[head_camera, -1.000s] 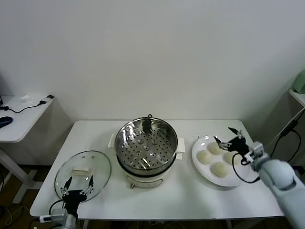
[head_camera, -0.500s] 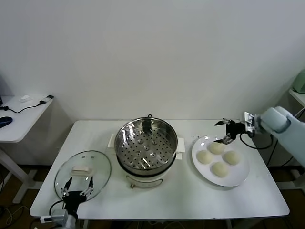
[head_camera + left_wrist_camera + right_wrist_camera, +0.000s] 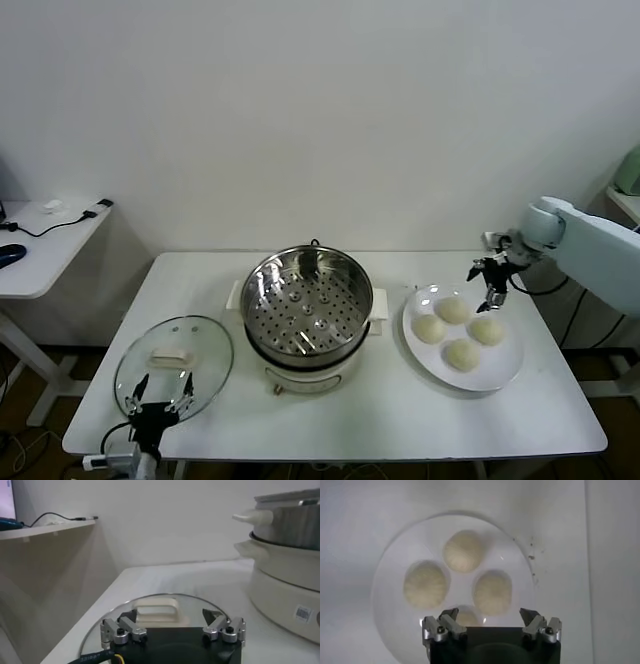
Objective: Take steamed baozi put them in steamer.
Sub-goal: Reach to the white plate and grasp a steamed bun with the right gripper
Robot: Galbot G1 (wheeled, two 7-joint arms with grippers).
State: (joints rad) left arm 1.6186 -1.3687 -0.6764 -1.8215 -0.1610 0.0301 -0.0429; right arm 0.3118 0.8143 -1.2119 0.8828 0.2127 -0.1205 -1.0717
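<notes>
Right gripper (image 3: 489, 284), fingers spread and empty, hovers above four baozi (image 3: 463, 550) on the plate (image 3: 505, 368) right of the steamer (image 3: 308, 300); packed so closely, a descending finger could dent a neighbouring bun

Bright, even light from overhead, with soft shadows only. Sharp glints on the steel steamer (image 3: 308, 306) wall and faint reflections on the glass lid (image 3: 174, 366). Head view crisp throughout. Dimmer and hazier from the left wrist, with the near gripper (image 3: 173, 630) soft. Washed-out white around the plate (image 3: 390, 575), with the 4 buns (image 3: 464, 550) slightly blurred.
</notes>
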